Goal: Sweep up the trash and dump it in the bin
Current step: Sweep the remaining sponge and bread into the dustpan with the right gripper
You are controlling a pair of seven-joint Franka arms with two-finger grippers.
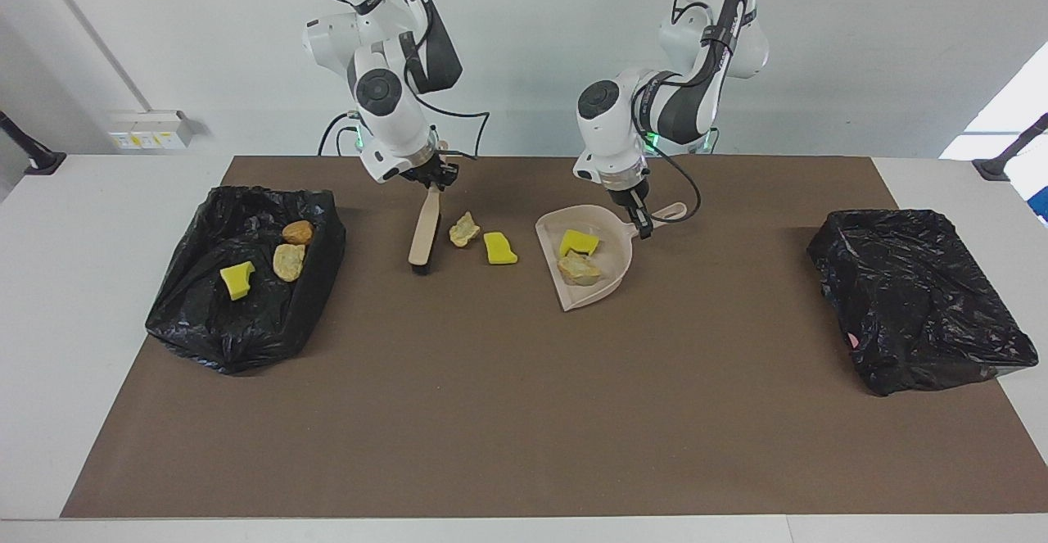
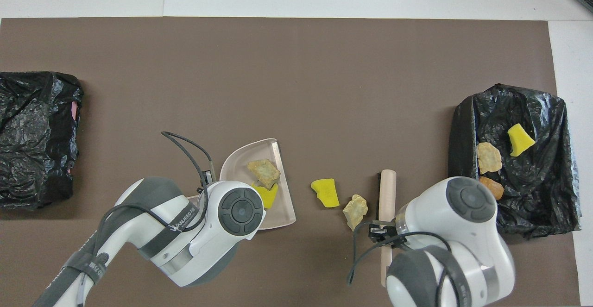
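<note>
My right gripper (image 1: pixel 435 178) is shut on the handle of the beige brush (image 1: pixel 426 233), whose head rests on the mat. It also shows in the overhead view (image 2: pixel 382 233) on the brush (image 2: pixel 387 189). My left gripper (image 1: pixel 641 217) is shut on the handle of the beige dustpan (image 1: pixel 614 263), which lies on the mat and holds a yellow sponge chunk (image 1: pixel 577 242) and a tan lump (image 1: pixel 578 269). Between brush and dustpan lie a tan lump (image 1: pixel 464 230) and a yellow sponge chunk (image 1: pixel 499 248). In the overhead view the left gripper is hidden under its wrist.
A bin lined with a black bag (image 1: pixel 205 322) stands at the right arm's end and holds three scraps: orange-brown (image 1: pixel 297 232), tan (image 1: pixel 288 262), yellow (image 1: pixel 237 279). A second black-bagged bin (image 1: pixel 917 305) stands at the left arm's end. A brown mat (image 1: pixel 524 412) covers the table.
</note>
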